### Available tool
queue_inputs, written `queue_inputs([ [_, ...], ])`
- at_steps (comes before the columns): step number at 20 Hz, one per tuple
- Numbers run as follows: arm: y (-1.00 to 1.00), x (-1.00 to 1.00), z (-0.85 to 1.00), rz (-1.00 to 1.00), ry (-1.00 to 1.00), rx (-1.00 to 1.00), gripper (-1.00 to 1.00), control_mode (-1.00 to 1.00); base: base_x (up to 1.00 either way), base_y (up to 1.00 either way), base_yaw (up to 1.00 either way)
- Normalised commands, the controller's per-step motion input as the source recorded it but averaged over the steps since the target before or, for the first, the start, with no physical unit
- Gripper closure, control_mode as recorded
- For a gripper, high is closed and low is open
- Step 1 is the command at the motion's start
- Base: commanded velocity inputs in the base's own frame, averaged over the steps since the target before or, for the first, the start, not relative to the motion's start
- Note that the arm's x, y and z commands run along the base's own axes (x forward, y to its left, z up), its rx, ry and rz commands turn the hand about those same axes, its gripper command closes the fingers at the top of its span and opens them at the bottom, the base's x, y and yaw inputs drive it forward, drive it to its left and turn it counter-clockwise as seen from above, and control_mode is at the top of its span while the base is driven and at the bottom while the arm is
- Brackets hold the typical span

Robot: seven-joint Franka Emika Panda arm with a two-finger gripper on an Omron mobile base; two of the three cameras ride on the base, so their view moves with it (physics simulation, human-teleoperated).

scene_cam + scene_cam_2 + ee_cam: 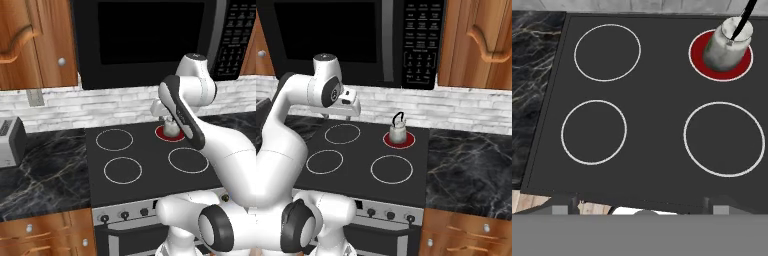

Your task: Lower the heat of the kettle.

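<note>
Left base view, from left to right: a boxy silver toaster (pixel 10 142) stands on the dark veined marble counter (pixel 45 175) at the left edge. Beside the counter lies the flat black glass cooktop (pixel 145 160), marked with 4 burner rings. 3 rings are thin white outlines; the 4th, the glowing red back-right burner (pixel 164 134), is lit. On the red burner stands the small squat silvery-grey metal kettle (pixel 170 128), partly hidden here by the white arm (pixel 220 145). A row of small dark control knobs (pixel 125 215) runs along the stove's front panel, below the cooktop. Above the stove hangs a black microwave (pixel 150 35), with wooden cabinets (pixel 35 40) to its left.

Right base view: the arm rises at the left, and its wrist hangs above the back-left ring. The kettle (pixel 398 133) sits upright in the middle of the red burner (pixel 399 140), narrower than the disc, its thin black handle (pixel 399 118) standing above the domed top. To the right, the marble counter (pixel 471 165) continues under another wooden cabinet.

Hand view, looking down on the cooktop: the 2 left rings lie at the left, and the kettle (pixel 728 45) stands at the upper right on the red disc. The gripper (pixel 639 202), at the bottom edge, is spread wide, holding nothing and well apart from the kettle.
</note>
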Motion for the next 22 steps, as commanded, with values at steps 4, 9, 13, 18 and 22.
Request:
queue_inputs([
  [4,0.00,0.00,0.00,0.00,0.00,0.00,-1.00,1.00,0.00,0.36,-0.01],
  [9,0.00,0.00,0.00,0.00,0.00,0.00,-1.00,1.00,0.00,0.30,-0.01],
  [13,0.00,0.00,0.00,0.00,0.00,0.00,-1.00,1.00,0.00,0.34,-0.01],
  [18,0.00,0.00,0.00,0.00,0.00,0.00,-1.00,1.00,0.01,0.32,0.00],
  [22,0.00,0.00,0.00,0.00,0.00,0.00,-1.00,1.00,0.07,0.25,0.00],
])
